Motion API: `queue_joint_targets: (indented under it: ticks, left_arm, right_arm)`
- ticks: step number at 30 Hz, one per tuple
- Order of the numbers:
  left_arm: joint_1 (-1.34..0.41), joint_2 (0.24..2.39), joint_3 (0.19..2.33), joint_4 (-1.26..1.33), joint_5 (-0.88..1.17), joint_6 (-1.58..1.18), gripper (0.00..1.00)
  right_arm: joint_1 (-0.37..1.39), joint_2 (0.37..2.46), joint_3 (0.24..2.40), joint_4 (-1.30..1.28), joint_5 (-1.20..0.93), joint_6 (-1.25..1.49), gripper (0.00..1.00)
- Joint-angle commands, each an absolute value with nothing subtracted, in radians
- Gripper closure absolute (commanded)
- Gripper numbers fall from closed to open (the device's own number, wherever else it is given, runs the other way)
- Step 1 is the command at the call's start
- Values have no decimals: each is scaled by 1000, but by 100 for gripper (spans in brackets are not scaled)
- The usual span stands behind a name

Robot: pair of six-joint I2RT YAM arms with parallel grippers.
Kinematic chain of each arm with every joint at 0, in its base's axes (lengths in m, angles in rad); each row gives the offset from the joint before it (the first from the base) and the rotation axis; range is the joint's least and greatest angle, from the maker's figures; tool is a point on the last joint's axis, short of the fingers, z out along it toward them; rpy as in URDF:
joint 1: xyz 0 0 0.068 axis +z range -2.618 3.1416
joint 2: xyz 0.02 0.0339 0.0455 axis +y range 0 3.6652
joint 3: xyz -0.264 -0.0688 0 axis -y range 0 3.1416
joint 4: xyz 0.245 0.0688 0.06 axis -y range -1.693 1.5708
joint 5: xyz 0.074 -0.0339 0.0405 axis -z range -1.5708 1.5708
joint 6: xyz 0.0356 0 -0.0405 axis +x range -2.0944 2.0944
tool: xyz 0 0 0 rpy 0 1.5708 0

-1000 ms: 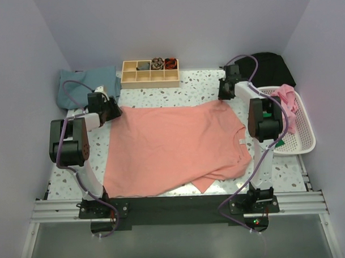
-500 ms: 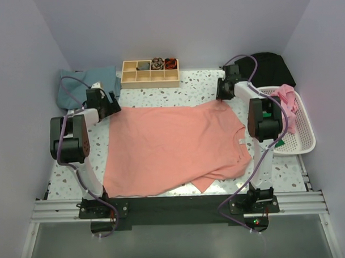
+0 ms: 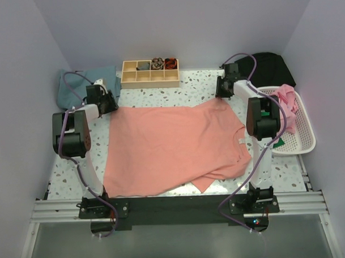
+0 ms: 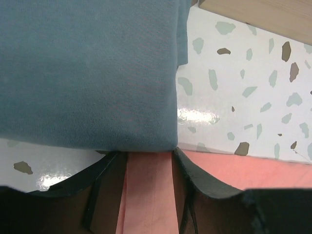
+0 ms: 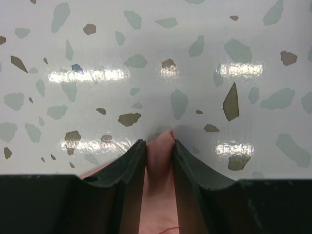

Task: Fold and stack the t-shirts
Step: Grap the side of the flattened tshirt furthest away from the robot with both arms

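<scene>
1. both grippers sit further back than a second ago. the far edge of the salmon t-shirt [image 3: 173, 143] has gone back with them, and its near edge looks unchanged.
2. containers: the wooden tray [image 3: 150, 77] stands at the back edge of the terrazzo table [image 3: 199, 93]. its two far right cells hold a dark clump [image 3: 158, 63] and a red clump [image 3: 170, 63]. the white basket [image 3: 302, 140] at the right holds a pink garment [image 3: 286, 99].
3. the left arm reaches forward with the left gripper [image 4: 148, 168] at the shirt's far left corner. its fingers are part open around salmon cloth, right at the edge of the folded blue t-shirt [image 4: 87, 68].
4. the right arm also reaches forward, with the right gripper [image 5: 158, 151] at the far right corner. its fingers are slightly open around a small fold of salmon fabric.
5. the salmon t-shirt lies spread on the table between the arms. its near right part is rumpled and doubled over.
6. hard to tell: the tray clumps are too small to identify. a green item [image 3: 279, 142] in the basket is mostly hidden by the right arm. the black garment [image 3: 272, 66] at the back right is partly hidden too.
</scene>
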State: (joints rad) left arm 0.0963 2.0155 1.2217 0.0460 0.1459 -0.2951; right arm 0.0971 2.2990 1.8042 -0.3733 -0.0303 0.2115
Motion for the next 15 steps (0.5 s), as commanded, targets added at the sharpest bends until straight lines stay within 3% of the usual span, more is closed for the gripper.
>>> queue_joint_targets:
  ticks: [1, 9, 15]
  left_arm:
    - [101, 2014, 1174, -64, 178, -265, 53]
    - [101, 1939, 1137, -86, 179, -244, 31]
    - [101, 1994, 1169, -103, 201, -230, 44]
  right_arm:
    - [95, 2275, 1790, -361, -49, 206, 68]
    - [92, 2278, 1784, -368, -43, 206, 67]
    - [89, 2278, 1792, -374, -38, 203, 66]
